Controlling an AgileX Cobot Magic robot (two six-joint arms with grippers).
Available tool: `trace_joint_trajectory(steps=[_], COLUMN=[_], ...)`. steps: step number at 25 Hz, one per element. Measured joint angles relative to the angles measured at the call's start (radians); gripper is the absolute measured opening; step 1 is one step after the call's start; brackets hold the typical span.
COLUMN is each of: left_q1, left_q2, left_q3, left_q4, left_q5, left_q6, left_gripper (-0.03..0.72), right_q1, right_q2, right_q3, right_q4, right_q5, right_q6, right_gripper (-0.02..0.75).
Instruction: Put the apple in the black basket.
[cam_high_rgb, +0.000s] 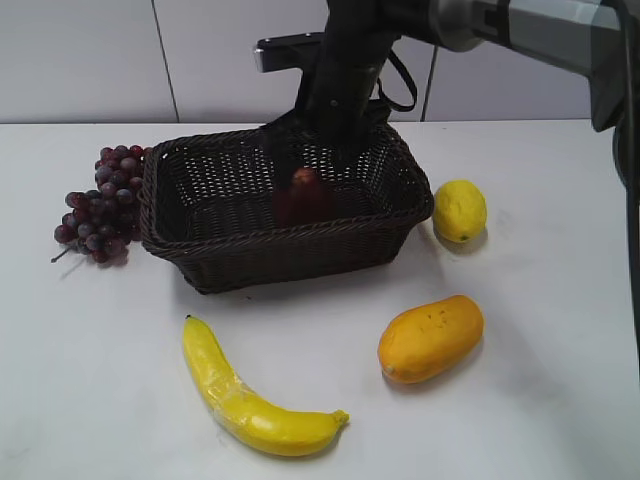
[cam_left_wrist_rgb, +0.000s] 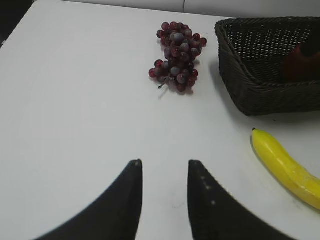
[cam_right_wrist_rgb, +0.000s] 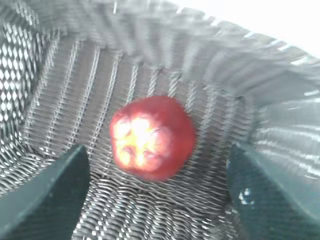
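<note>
- Apple (cam_right_wrist_rgb: 152, 137) sits on the woven floor of the black basket (cam_high_rgb: 290, 250), right of the basket's middle in the exterior view, lighter reddish-yellow top turned up.
- Right claw (cam_right_wrist_rgb: 159, 192) hangs over the basket's inside, jaws spread wide; the apple lies between and beyond the two fingers (cam_right_wrist_rgb: 47, 197), touching neither. Nothing is gripped.
- In the exterior view the right arm (cam_high_rgb: 345, 80) comes in from the upper right and drops to the basket's far rim; the apple there is blurred and dim.
- Left claw (cam_left_wrist_rgb: 165, 167) hovers above bare bench (cam_left_wrist_rgb: 75, 100), well to the left of the basket, jaws apart with a gap between the dark tips, holding nothing.
- Grapes (cam_high_rgb: 100, 205), a dark red bunch, lie just beside the basket's left wall; whether they touch it cannot be told.
- Lemon (cam_high_rgb: 459, 210) rests on the bench near the basket's right end, apart from it.
- Mango (cam_high_rgb: 430, 338), orange, lies near-right of the basket, well apart.
- Banana (cam_high_rgb: 250, 395) lies nearest the camera, left of the mango, curving toward the right.
- Left wrist view catches the basket's left end, the apple a dull red patch inside.
</note>
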Motion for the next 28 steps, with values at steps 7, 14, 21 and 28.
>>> trace_joint_trajectory(steps=[7, 14, 21, 28], left_q1=[0.0, 0.0, 0.0, 0.0], left_q2=[0.0, 0.0, 0.0, 0.0], left_q3=[0.0, 0.0, 0.0, 0.0], left_q4=[0.0, 0.0, 0.0, 0.0], left_q5=[0.0, 0.0, 0.0, 0.0], left_q6=[0.0, 0.0, 0.0, 0.0], left_gripper=[0.235, 0.235, 0.235, 0.235], right_q1=[0.0, -0.022, -0.194, -0.426], right_q2=[-0.011, -0.136, -0.299, -0.406], right_q3=[-0.157, -0.146, 0.025, 0.203], right_q4=[-0.022, -0.049, -0.049, -0.057], right_q5=[0.132, 0.145, 0.146, 0.147], right_q6=[0.005, 0.013, -0.01, -0.022], right_gripper=[0.643, 0.596, 0.593, 0.592])
